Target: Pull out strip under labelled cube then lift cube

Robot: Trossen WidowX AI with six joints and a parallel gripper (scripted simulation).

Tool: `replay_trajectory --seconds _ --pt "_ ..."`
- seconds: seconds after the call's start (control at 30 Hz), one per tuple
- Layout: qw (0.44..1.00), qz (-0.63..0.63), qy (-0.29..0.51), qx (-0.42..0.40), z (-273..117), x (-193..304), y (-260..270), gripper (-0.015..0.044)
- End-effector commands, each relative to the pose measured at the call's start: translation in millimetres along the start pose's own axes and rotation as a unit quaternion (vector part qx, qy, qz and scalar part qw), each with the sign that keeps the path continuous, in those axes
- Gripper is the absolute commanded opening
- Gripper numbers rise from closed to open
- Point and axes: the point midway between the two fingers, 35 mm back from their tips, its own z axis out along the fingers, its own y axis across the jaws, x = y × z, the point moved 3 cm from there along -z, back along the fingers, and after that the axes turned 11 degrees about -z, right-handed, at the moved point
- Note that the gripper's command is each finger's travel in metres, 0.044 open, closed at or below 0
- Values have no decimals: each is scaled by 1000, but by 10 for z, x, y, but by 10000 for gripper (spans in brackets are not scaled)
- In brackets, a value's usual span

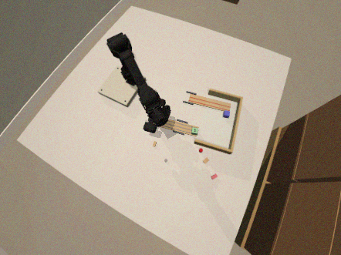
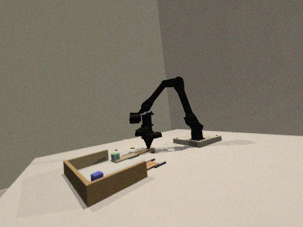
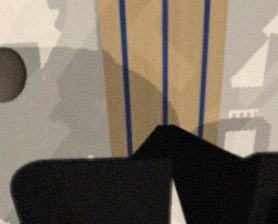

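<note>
End effector (image 1: pixel 161 130) (image 2: pixel 149 148) (image 3: pixel 165 133): fingertips together at the outer end of the blue-lined strip (image 1: pixel 179 127) (image 2: pixel 135 153) (image 3: pixel 145 65). Green labelled cube (image 1: pixel 195 130) (image 2: pixel 115 156) rests on the strip's opposite end, at the open side of the wooden-walled frame (image 1: pixel 238 122) (image 2: pixel 116 183).

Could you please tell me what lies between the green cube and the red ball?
In the top view, the near end of the tray's wall lies between the green cube and the red ball.

Labelled cube (image 1: pixel 194 130) (image 2: pixel 115 156): on the strip's (image 1: pixel 186 128) (image 2: pixel 131 155) (image 3: pixel 145 75) inner end, at the enclosure's (image 1: pixel 238 125) (image 2: pixel 118 183) open side.
Second strip (image 1: pixel 210 102) (image 2: pixel 150 165): partly inside the enclosure, apart from the first.
Second cube (image 1: pixel 226 114) (image 2: pixel 97 175): inside, at the second strip's inner end.
Ball (image 1: pixel 200 150): outside, near the wall.
</note>
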Motion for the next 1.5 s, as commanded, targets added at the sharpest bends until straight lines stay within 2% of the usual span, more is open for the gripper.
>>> replay_trajectory --seconds 0.0,0.6,1.47 --pt "1000 2 11 -12 65 129 62 0" --pt "1000 2 12 -12 61 369 115 0" --pt "1000 2 12 -12 61 371 115 0"
